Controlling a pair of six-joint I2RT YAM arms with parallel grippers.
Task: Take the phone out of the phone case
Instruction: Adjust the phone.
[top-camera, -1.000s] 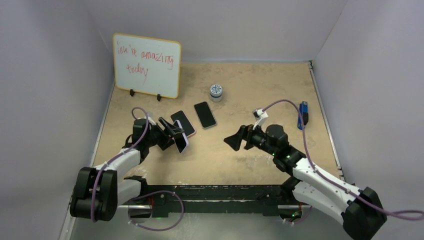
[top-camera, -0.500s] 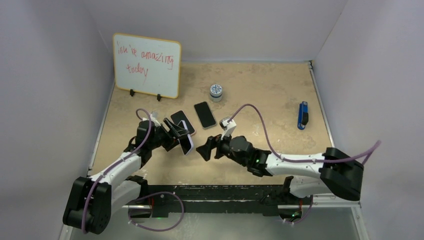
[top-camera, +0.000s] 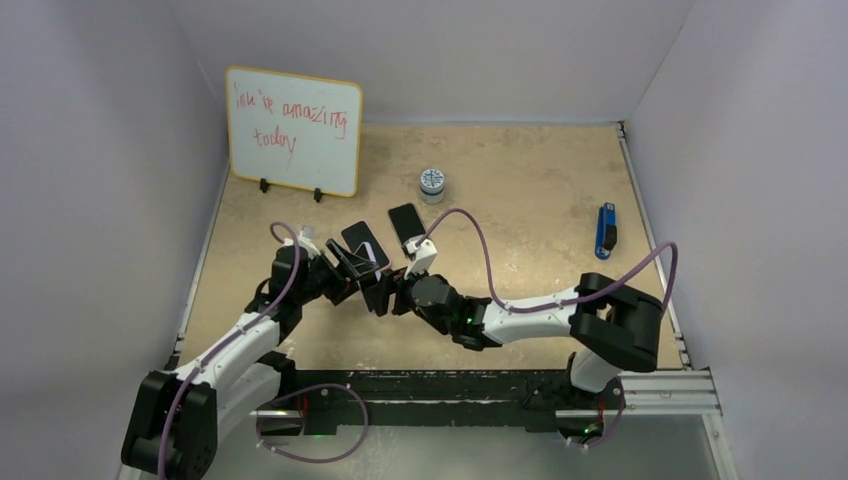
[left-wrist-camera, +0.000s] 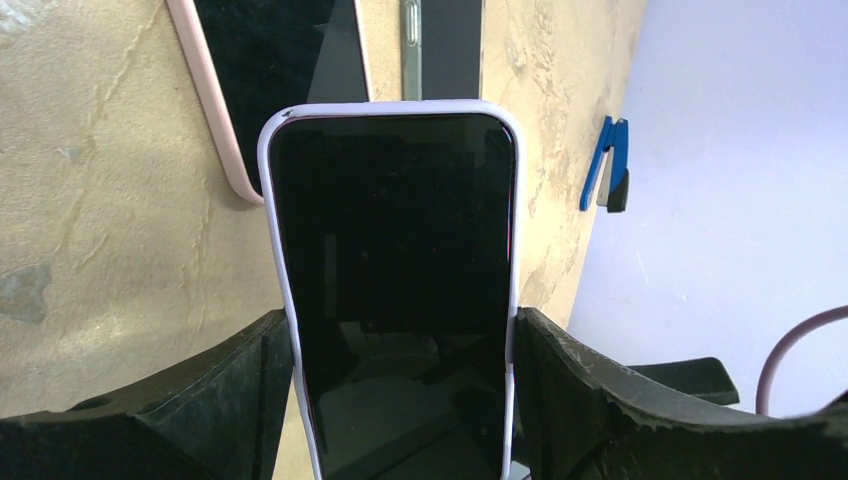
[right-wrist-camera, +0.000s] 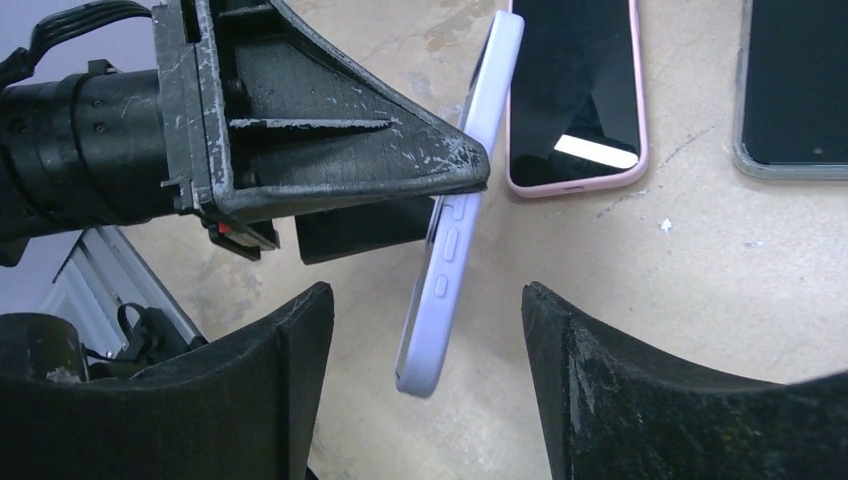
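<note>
The phone (left-wrist-camera: 390, 280), dark-screened, sits in a lavender phone case (right-wrist-camera: 455, 240) and is held above the table, tilted. My left gripper (left-wrist-camera: 400, 330) is shut on the case's two long sides; in the top view it is left of centre (top-camera: 350, 272). My right gripper (right-wrist-camera: 425, 300) is open. Its two fingers stand on either side of the case's free lower end, with a gap on each side and no contact. In the top view the right gripper (top-camera: 398, 297) meets the phone (top-camera: 378, 290) from the right.
Two other phones lie flat just behind: one in a pink case (top-camera: 366, 246) and a dark one (top-camera: 409, 229). A whiteboard (top-camera: 293, 130) stands at the back left, with a small round tin (top-camera: 432, 184) mid-back. A blue tool (top-camera: 606, 231) lies to the right.
My right arm has swung left across the table until its jaws bracket the phone's free end, and the jaws have narrowed somewhat. My left gripper has shifted slightly right, still holding.
</note>
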